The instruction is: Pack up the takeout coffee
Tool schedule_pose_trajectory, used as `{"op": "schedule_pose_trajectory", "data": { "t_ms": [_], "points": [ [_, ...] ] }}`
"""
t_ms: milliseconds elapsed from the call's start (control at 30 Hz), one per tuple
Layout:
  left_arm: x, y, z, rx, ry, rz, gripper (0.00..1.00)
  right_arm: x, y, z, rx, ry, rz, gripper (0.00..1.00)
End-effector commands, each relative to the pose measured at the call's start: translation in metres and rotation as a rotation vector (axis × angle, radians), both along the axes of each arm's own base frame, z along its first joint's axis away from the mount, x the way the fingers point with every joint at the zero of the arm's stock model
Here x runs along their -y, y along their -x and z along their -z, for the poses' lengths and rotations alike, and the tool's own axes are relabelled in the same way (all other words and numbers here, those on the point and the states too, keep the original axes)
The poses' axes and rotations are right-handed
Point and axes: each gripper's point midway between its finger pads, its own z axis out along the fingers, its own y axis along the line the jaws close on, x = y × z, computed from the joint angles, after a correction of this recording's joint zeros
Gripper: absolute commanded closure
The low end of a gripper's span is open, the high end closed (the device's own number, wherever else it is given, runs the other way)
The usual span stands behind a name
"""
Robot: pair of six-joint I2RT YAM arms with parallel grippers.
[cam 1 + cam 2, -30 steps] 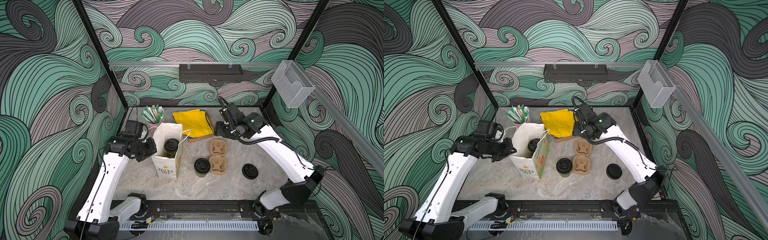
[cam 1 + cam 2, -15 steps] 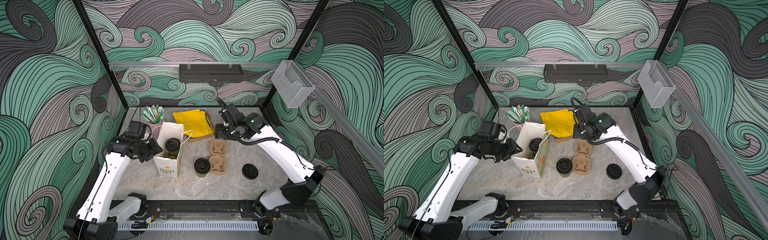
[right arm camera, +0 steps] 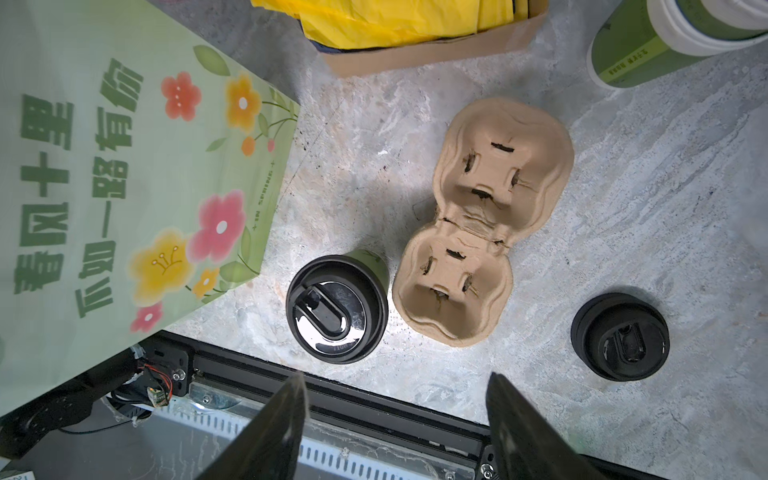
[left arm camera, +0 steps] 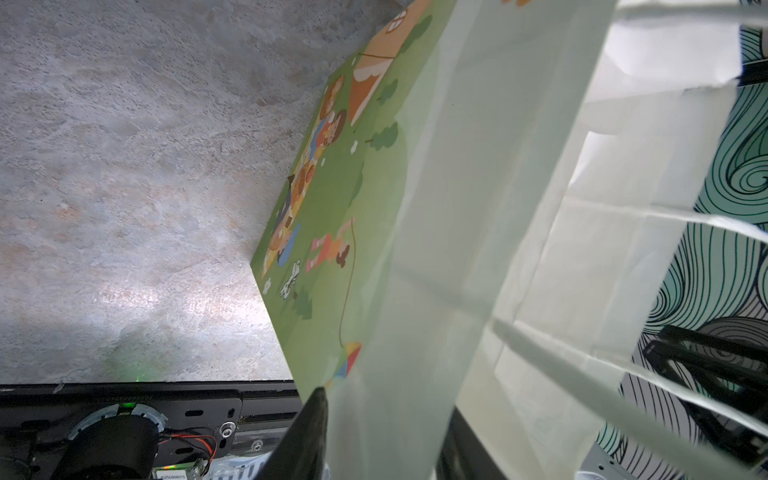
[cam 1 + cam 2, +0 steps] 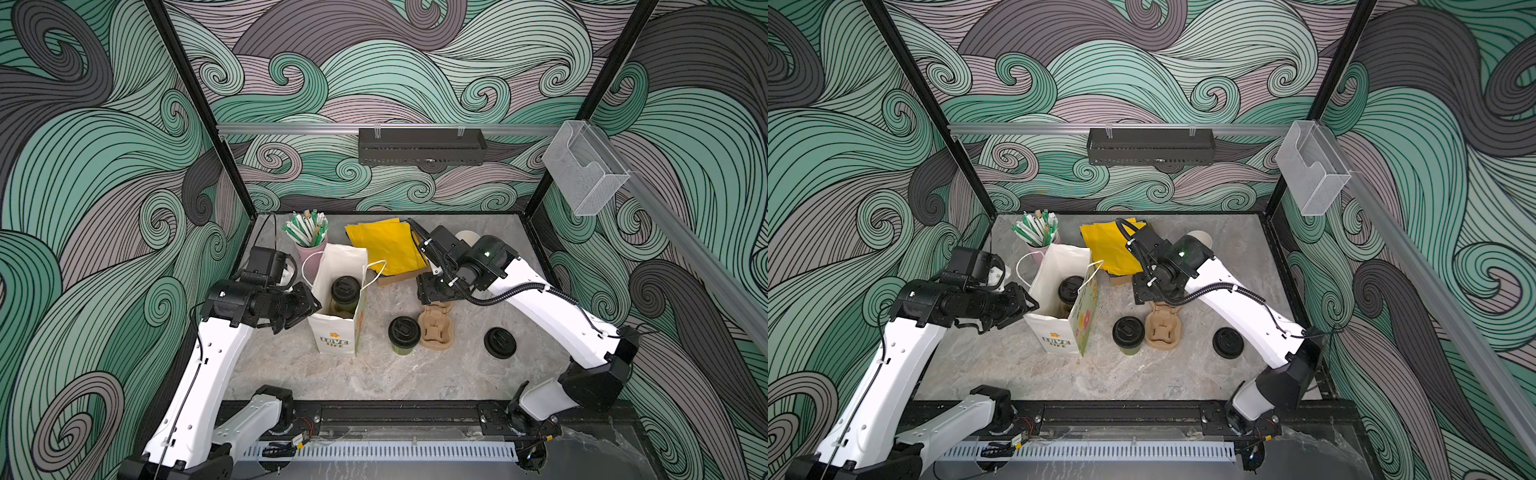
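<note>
Fingers (image 3: 286,415) of right gripper (image 3: 397,376) spread wide, empty; left gripper (image 4: 386,405) parted astride paper bag (image 5: 336,334) wall; black-lidded takeout coffee (image 5: 345,289) stands upright inside.

Front of grey marbled tabletop (image 5: 374,386) bare: wide free lane. White paper handle bag (image 5: 334,338) stands open; black-lidded green paper cup (image 5: 345,289) inside takes much of the mouth, room beside it hard to judge. Narrow gap from bag to second lidded green cup (image 5: 404,332), just beside brown pulp two-cup carrier (image 5: 436,328). Wider gap from carrier to loose black plastic lid (image 5: 500,343). Pink cup of straws (image 5: 309,251) crowds bag's back.
</note>
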Motion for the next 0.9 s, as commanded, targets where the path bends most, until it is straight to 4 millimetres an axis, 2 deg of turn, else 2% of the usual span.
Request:
{"op": "schedule_pose_trajectory", "data": {
  "t_ms": [0,167,333,533,700,867],
  "points": [
    [0.009,0.01,-0.008,0.001,0.039,0.052,0.64,0.001,0.011,-0.001,-0.016,-0.029,0.001,0.3],
    [0.022,0.012,-0.009,-0.006,0.118,0.066,0.7,-0.012,0.028,0.015,-0.081,-0.033,-0.052,0.26],
    [0.025,0.018,-0.008,-0.005,0.142,0.072,0.67,-0.022,0.039,0.032,-0.139,-0.017,-0.067,0.24],
    [0.004,0.021,-0.02,0.071,0.042,0.015,0.51,-0.028,0.047,0.046,-0.166,0.017,-0.066,0.21],
    [-0.022,0.013,-0.054,0.238,-0.059,-0.078,0.46,-0.039,0.051,0.056,-0.162,0.016,-0.059,0.17],
    [-0.028,0.007,-0.076,0.311,-0.109,-0.068,0.38,-0.04,0.054,0.067,-0.157,0.019,-0.018,0.15]
  ]
}}
